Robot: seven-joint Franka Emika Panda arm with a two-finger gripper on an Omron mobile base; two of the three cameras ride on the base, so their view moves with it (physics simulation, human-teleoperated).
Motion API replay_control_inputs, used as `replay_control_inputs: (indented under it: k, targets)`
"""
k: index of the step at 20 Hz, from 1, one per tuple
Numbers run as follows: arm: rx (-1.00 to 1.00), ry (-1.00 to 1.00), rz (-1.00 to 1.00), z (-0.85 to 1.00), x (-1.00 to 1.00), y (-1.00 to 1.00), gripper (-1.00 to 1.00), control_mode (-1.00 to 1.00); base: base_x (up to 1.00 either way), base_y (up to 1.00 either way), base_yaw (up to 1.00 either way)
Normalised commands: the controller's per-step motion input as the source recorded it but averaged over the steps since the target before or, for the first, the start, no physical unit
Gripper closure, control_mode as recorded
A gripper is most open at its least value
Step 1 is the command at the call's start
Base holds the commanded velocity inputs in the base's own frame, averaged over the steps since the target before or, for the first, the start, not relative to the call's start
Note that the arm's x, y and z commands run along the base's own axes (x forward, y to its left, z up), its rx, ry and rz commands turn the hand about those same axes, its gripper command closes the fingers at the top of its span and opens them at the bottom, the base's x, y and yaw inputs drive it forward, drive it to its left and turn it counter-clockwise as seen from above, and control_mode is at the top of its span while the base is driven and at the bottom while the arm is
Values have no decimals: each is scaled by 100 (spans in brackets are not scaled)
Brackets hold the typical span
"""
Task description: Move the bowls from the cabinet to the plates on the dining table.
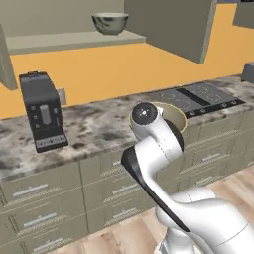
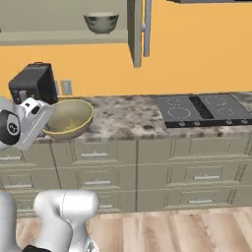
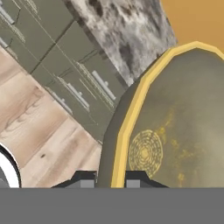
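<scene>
From the right, the olive-tan bowl (image 2: 68,118) shows whole; the hand view reveals the gripper (image 3: 110,178) pinched narrowly on its yellow rim.

A: What colours are seen on the bowls?
B: Olive-tan with a yellow rim is seen on one bowl (image 2: 69,118); pale grey with dark marbling on the shelf bowl (image 2: 101,22).
A: And the worktop (image 2: 128,118)?
B: Grey-brown speckling is shown, against an orange wall (image 2: 197,54).
</scene>
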Motion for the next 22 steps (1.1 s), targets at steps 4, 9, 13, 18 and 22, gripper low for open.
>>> replay_control_inputs:
  k: [4,9,13,18,22]
  targets:
    - [0,0,0,0,0,0,100,100,-13,0,-72]
    - [0,0,0,0,0,0,100,100,-10,0,-71]
    - [0,0,0,0,0,0,100,100,-18,0,-70]
    - [0,0,0,0,0,0,100,100,-46,0,-68]
    - [0,0,0,0,0,0,100,100,-66,4,-66]
